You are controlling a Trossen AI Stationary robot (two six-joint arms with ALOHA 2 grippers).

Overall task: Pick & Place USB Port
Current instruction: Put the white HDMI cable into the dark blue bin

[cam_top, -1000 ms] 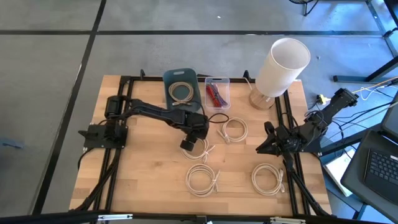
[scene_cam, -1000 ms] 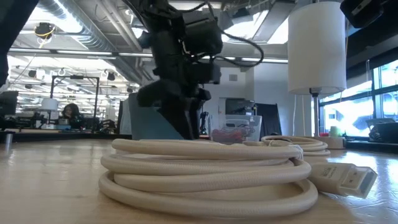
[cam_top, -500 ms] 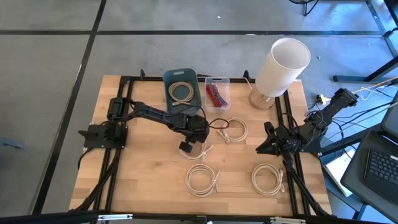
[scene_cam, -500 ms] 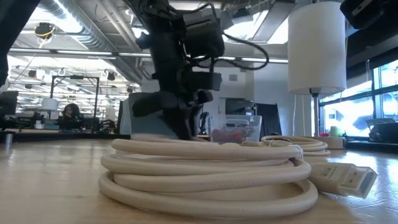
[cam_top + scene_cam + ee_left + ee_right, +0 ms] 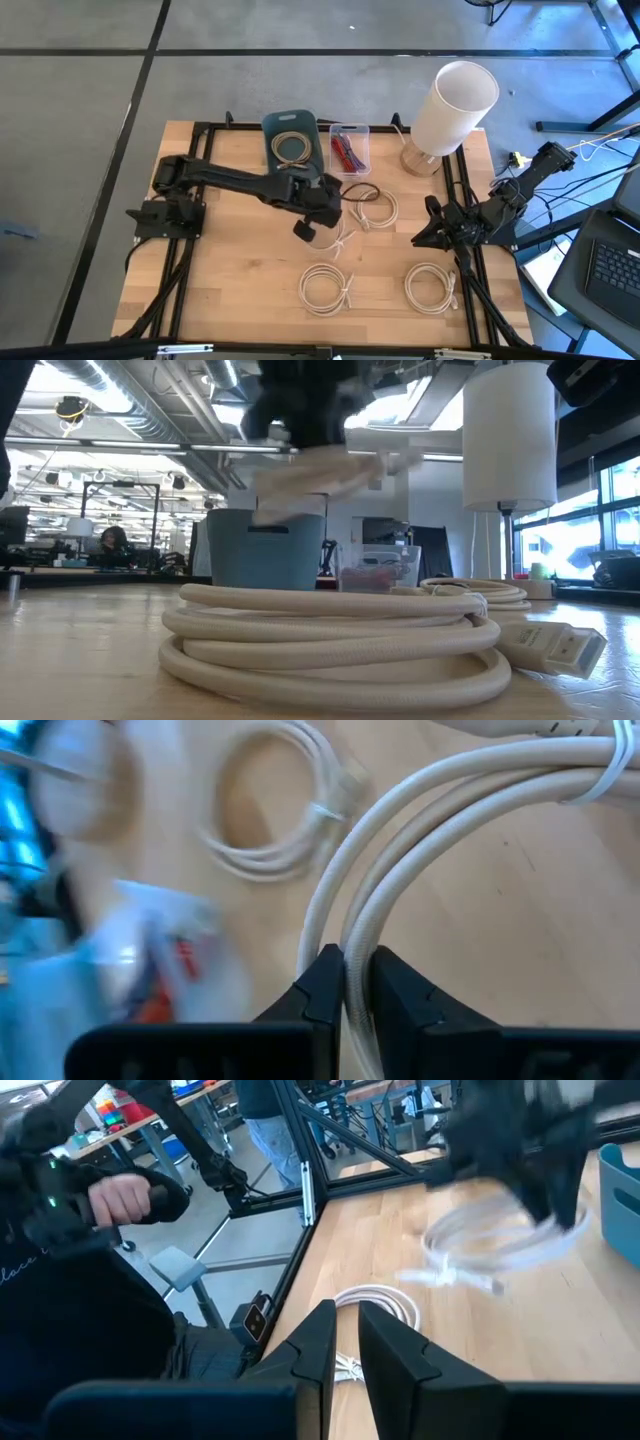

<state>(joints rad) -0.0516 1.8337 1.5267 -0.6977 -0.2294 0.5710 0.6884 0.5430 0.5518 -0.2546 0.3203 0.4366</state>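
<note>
My left gripper (image 5: 316, 230) hangs over the middle of the table, shut on a cream coiled cable (image 5: 340, 238). In the low view the coil is a blur (image 5: 320, 470) above the rim of the blue bin (image 5: 265, 550). That bin (image 5: 290, 140) stands at the far edge with another coil (image 5: 292, 149) lying in it. Three more coils lie flat on the wood (image 5: 379, 208), (image 5: 325, 290), (image 5: 432, 287). My right gripper (image 5: 422, 238) waits shut at the table's right edge, holding nothing. My left gripper pinches the coil at one side of its ring, with a cable strand (image 5: 352, 935) running up between its two fingers (image 5: 325, 982). The fingers come from above, pointing down. The coil hangs below them, clear of the table.
A clear box with red items (image 5: 349, 147) stands beside the bin, and a tall white cylinder (image 5: 455, 98) on a wooden base at the far right corner. A person with a hand on a handle (image 5: 120, 1200) is beyond the table's edge. Bare wood lies at the near left.
My left gripper has shut on the coil that lay mid-table and has risen with it, drifting a little toward the table's right edge. The whole coil has left the wood and now hangs in the air, swinging.
</note>
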